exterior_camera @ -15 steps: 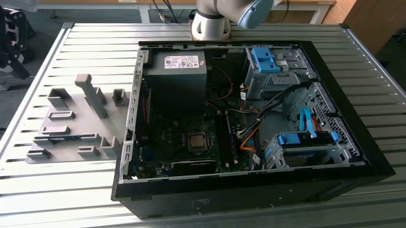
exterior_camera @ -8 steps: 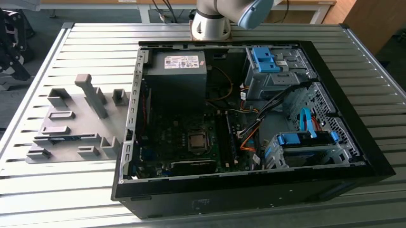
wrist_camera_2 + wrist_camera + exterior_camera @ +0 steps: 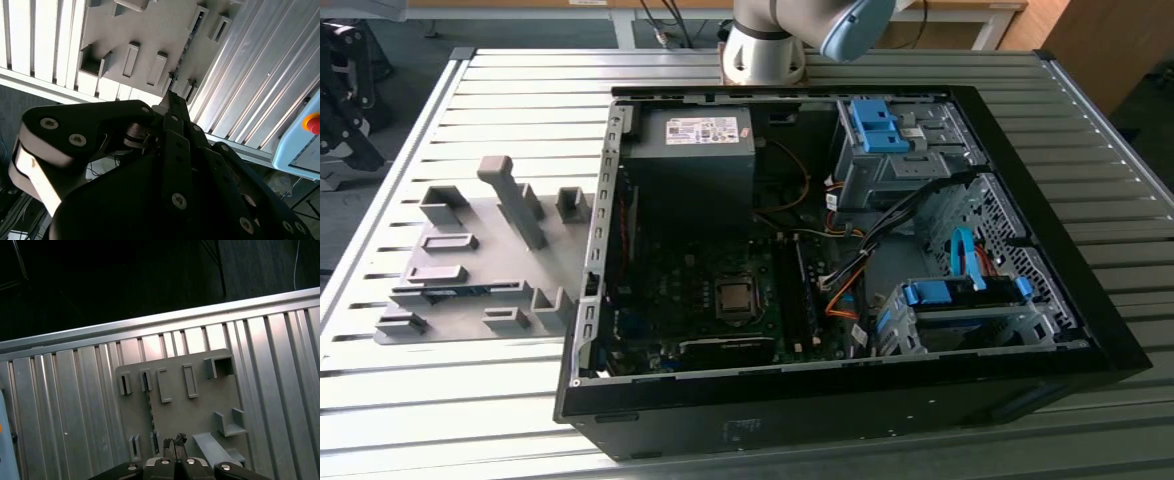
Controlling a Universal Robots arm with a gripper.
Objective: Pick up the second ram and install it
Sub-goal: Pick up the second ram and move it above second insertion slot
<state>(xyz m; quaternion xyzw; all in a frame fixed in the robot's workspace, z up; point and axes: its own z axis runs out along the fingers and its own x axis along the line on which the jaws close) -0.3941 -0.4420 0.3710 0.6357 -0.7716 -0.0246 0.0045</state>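
The second ram (image 3: 454, 291) is a thin dark stick standing on edge in a slot of the grey holder plate (image 3: 474, 225), at the exterior view's left beside the open computer case (image 3: 854, 412). In both wrist views it shows as a narrow dark strip (image 3: 148, 407) (image 3: 192, 35) between two small brackets of the plate (image 3: 195, 412) (image 3: 112, 30). My gripper (image 3: 174, 440) (image 3: 169, 96) hangs well above the plate, near one end of the stick. Its fingertips are shut together with nothing between them.
The case lies on its side on a slatted metal table (image 3: 494, 400), with the motherboard (image 3: 720, 300), a power supply (image 3: 700, 135) and blue drive-bay latches (image 3: 874, 125) exposed. The arm's base (image 3: 767, 45) stands behind the case. Beyond the table edge (image 3: 150, 322) the floor is dark.
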